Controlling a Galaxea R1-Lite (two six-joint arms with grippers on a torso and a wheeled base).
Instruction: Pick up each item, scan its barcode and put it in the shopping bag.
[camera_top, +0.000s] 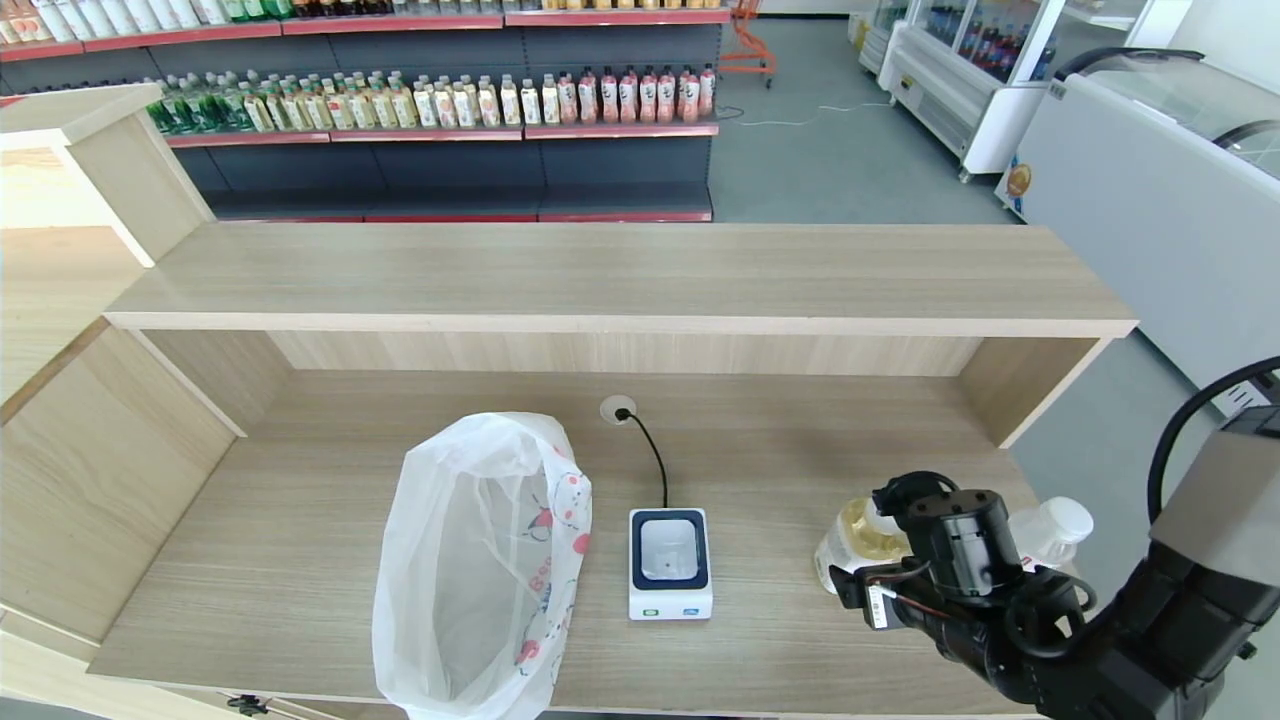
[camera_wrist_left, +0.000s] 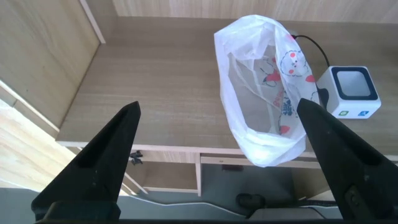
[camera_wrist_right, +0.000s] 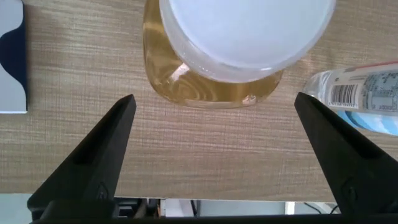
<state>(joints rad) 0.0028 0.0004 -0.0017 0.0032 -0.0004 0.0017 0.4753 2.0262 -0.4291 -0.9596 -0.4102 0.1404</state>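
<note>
Right gripper (camera_wrist_right: 214, 102) hangs spread wide over the yellow bottle (camera_wrist_right: 211, 81), one finger to each side, nothing pinched. Left gripper (camera_wrist_left: 219, 107), likewise spread and empty, is held above the counter's (camera_top: 300, 520) near edge, facing the bag (camera_top: 480, 570).

Risks: the water bottle (camera_wrist_right: 357, 99) sits just beside the yellow one (a descending finger may knock it), and a grip on the broad cap could slip.

Scanner (camera_top: 670, 562) lies between bag and bottles, with its cable (camera_top: 650, 455) running behind. The limp bag mouth may fold shut.
</note>
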